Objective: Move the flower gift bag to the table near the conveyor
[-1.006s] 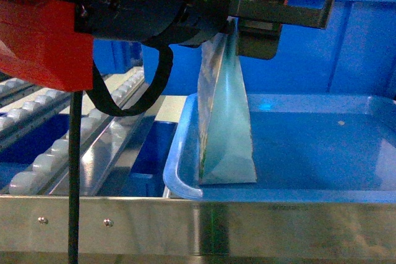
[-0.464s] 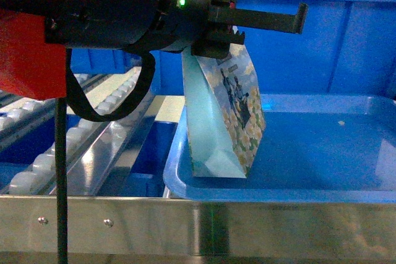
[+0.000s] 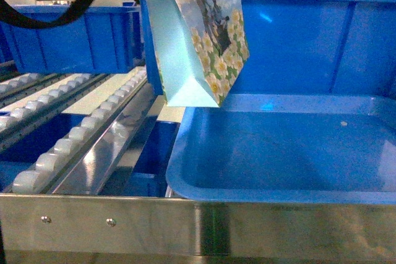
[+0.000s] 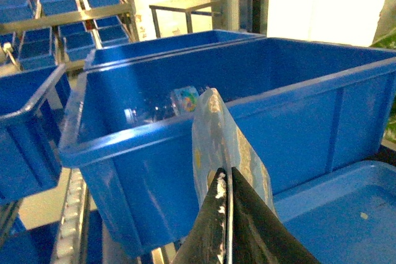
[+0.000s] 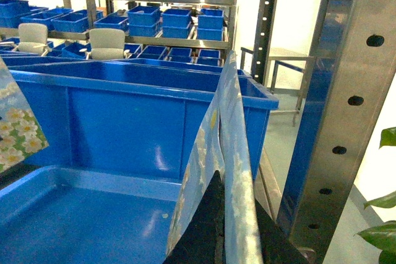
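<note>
Hanging clear above the near-left corner of a shallow blue tray [image 3: 204, 153], the flower gift bag [image 3: 198, 35] in the head view tilts with its flowered face to the right and its pale-teal side to the left; its top runs out of the picture, so neither gripper shows here. Left of the tray, the conveyor [image 3: 80, 134] slopes away with its white rollers in steel rails, blue bins [image 3: 74, 41] behind it.

From the left wrist camera, the left gripper [image 4: 226, 214] is pinched onto the bag's upper edge, dark fingers [image 4: 210, 233] pressed together, a deep blue bin [image 4: 185, 153] beyond.

From the right wrist camera, the right gripper [image 5: 224, 227] likewise clamps a thin edge of the bag, fingers narrow, beside a steel rack post [image 5: 340, 109].
</note>
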You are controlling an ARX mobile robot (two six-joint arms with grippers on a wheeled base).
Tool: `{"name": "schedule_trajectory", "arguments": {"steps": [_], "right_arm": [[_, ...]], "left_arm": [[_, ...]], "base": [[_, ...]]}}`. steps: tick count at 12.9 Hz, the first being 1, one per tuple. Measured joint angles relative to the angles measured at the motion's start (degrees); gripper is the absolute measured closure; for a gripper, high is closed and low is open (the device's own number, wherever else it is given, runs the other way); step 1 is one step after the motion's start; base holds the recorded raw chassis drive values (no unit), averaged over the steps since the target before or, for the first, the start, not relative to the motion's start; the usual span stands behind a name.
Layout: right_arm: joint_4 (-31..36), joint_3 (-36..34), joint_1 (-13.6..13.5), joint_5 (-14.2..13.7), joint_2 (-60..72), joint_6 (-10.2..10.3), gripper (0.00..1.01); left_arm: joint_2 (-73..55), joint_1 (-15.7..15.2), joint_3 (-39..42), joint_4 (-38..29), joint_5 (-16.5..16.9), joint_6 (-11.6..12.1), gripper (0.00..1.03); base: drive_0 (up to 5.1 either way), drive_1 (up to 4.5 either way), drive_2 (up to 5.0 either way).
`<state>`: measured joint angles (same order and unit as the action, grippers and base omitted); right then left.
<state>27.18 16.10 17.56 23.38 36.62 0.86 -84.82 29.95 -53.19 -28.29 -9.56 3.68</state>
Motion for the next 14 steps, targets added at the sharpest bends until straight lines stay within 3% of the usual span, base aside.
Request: {"name": "schedule_trajectory", "arguments": {"steps": [3, 5, 10, 14], "right_arm": [[0.0, 0.0, 0.02, 0.0, 0.0, 0.0, 0.99], [0.0, 0.0, 0.02, 0.0, 0.0, 0.0, 0.99], [0.0, 0.0, 0.02, 0.0, 0.0, 0.0, 0.99], [-0.04, 0.0, 0.0, 0.02, 0.02, 0.0, 0.99]], "left_arm": [[5.95, -2.19, 3.52, -1.62, 0.24, 6.54, 1.01], [12.5, -4.15, 8.44, -4.11, -2.21, 9.99, 1.01], [30.86, -9.62, 25.86, -7.67, -11.21, 10.23, 1.01], [32.72, -10.54, 28.13, -7.26, -11.76, 9.86, 1.01]], "base": [[0.0, 0.0, 0.0], [0.0, 0.0, 0.0], [0.0, 0.0, 0.0], [0.0, 0.0, 0.0]]}}
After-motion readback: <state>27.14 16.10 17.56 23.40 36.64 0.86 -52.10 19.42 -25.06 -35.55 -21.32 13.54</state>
